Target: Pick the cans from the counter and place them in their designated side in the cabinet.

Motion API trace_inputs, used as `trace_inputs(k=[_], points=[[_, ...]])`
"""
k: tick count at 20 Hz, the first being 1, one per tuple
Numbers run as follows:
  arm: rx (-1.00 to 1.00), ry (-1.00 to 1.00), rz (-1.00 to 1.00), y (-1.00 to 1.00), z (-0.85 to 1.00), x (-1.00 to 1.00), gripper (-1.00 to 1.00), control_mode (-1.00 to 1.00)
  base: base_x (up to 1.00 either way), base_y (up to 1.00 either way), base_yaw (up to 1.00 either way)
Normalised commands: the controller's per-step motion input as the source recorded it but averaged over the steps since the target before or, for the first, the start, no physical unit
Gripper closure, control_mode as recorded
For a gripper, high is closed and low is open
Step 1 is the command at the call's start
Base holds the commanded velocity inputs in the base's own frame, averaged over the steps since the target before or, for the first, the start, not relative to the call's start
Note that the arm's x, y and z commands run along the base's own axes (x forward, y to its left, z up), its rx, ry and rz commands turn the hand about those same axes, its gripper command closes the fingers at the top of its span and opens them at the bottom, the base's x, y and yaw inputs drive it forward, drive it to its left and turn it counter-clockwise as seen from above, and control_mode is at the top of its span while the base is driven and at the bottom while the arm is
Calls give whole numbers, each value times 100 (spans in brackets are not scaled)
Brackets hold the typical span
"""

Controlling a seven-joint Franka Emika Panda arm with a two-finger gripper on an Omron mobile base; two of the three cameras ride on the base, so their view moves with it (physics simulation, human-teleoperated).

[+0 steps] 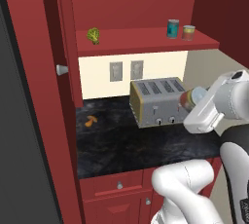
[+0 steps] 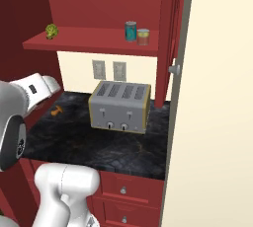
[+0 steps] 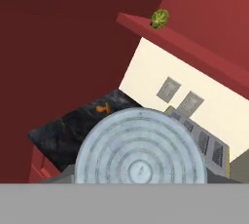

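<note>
Pincer: gripper (image 1: 188,100), right of centre in the left base view, pinches a small can with a red label and silvery ribbed top (image 3: 141,154).
Shelved cans: teal-labelled tin (image 1: 172,28) and red-and-yellow-labelled tin (image 1: 188,32), upper right, on the dark red cabinet shelf (image 1: 141,40).
Shelf left: green leafy lump (image 1: 93,35).
Counter: black marbled worktop (image 1: 121,145), centre, bears a silver four-slot toaster (image 1: 158,101) and a small orange curved item (image 1: 90,120).

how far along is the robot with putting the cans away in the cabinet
Two cans look done: the teal-labelled can and the red-and-yellow-labelled can stand side by side at the right end of the cabinet shelf. In hand: the end effector holds a third can, lifted beside the toaster. Left: setting that can on the shelf. No other cans are visible on the counter.
</note>
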Motion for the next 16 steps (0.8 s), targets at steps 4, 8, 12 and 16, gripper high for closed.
trace_inputs(k=[4, 8, 12, 16], points=[[15, 0, -18, -2, 3, -17, 100, -100, 0, 0, 0], [12, 1, -9, 0, 12, -5, 100, -100, 0, 0, 0], [10, 10, -3, -3, 27, -1, 100, -100, 0, 0, 0], [9, 14, -2, -4, 27, -6, 100, -100, 0, 0, 0]])
